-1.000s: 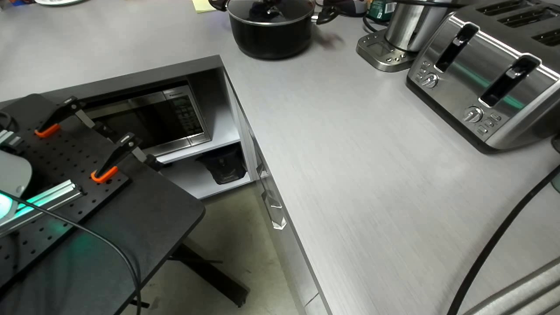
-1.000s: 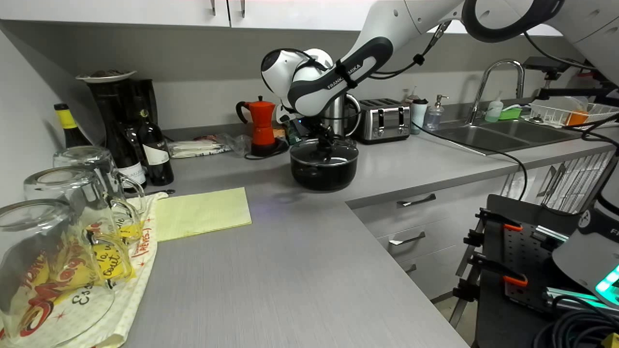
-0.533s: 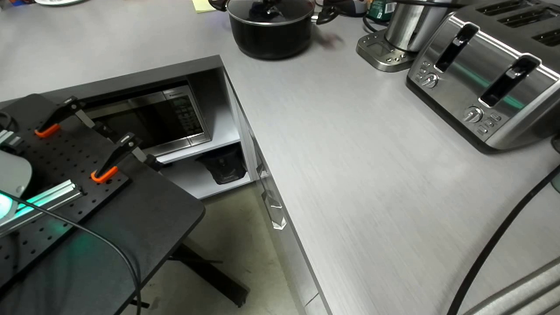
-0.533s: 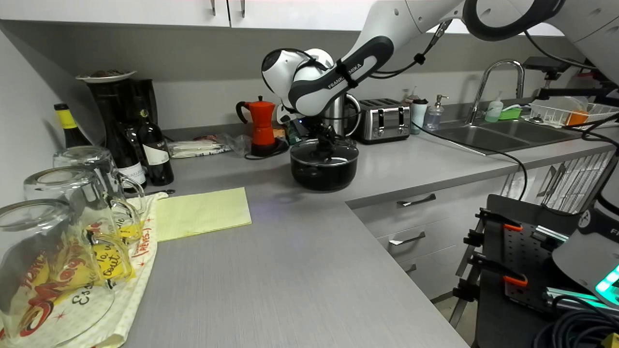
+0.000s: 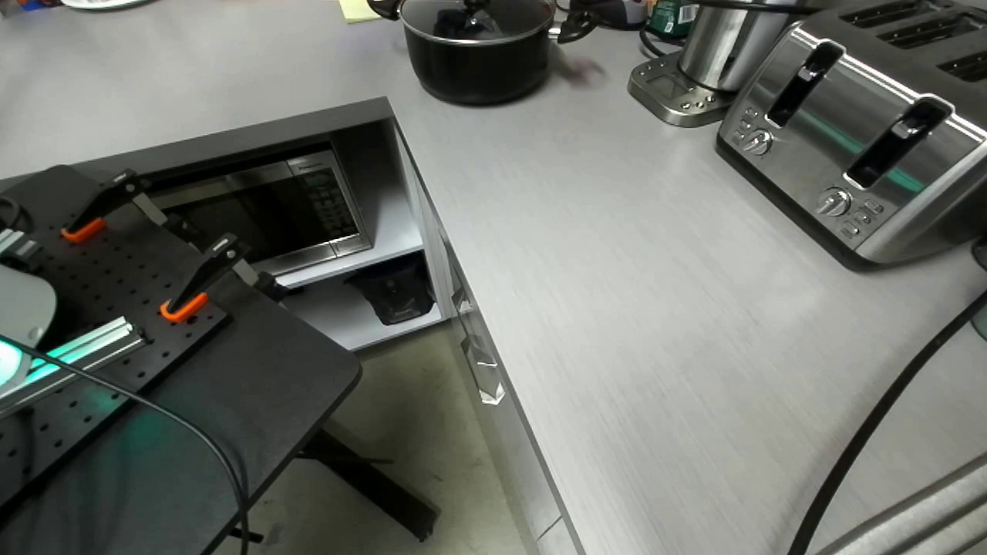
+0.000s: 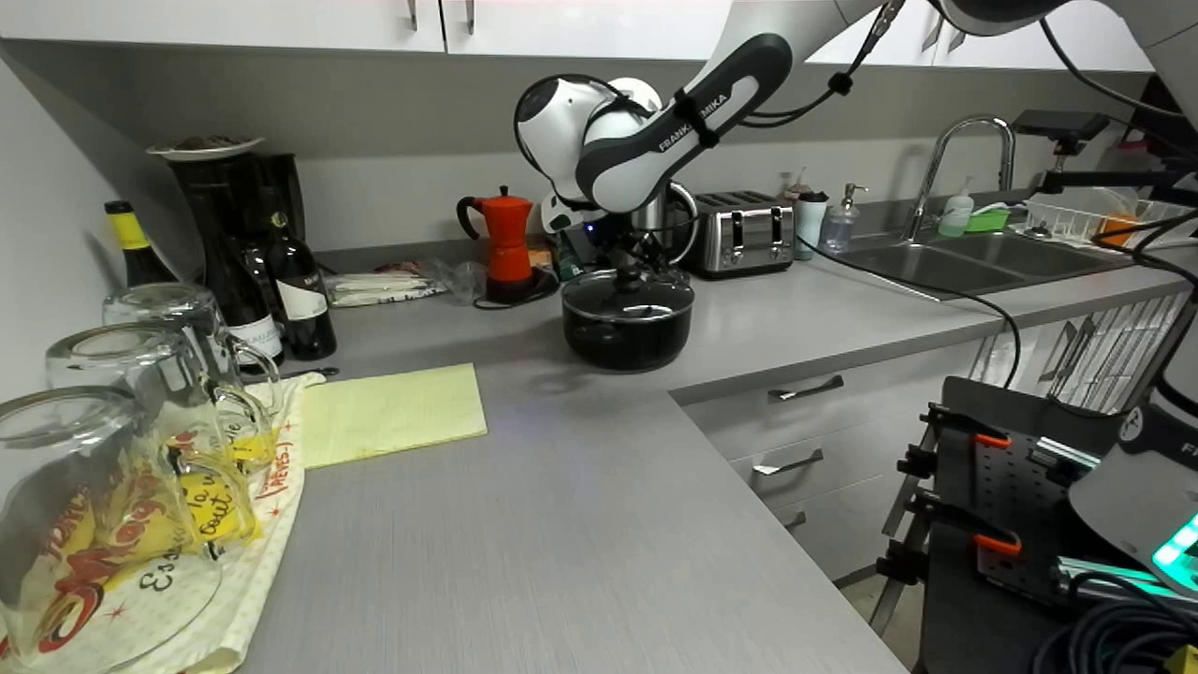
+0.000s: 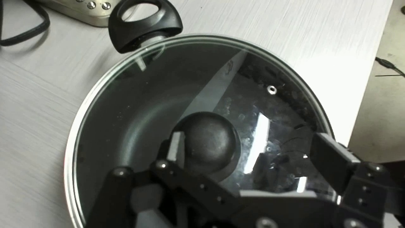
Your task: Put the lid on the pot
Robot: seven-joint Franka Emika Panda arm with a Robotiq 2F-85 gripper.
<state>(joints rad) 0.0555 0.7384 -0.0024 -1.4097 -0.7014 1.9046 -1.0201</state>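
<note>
In both exterior views the black pot [image 5: 482, 73] [image 6: 627, 344] stands upright on the counter. Its clear glass lid [image 6: 590, 295] rests on the rim and looks level. Seen from above in the wrist view, the lid [image 7: 152, 91] fills most of the picture, its round black knob [image 7: 210, 142] near the middle. My gripper [image 7: 253, 147] is open over the lid, its fingers wide apart. The knob appears close to the left finger, with a broad gap to the right one; nothing is gripped. In an exterior view the dark gripper [image 6: 636, 251] hangs just above the knob, partly hard to make out.
Behind the pot are a red moka pot [image 6: 508, 239], a steel kettle [image 6: 680, 220] and a toaster [image 6: 744, 234]. Glass mugs [image 6: 168, 374] and a yellow cloth [image 6: 393, 412] lie further along the counter. The counter's inner corner is close to the pot.
The arm has risen slightly from the pot in the last half second, and the gripper has come up off the lid's knob. Lid and pot have stayed where they were.
</note>
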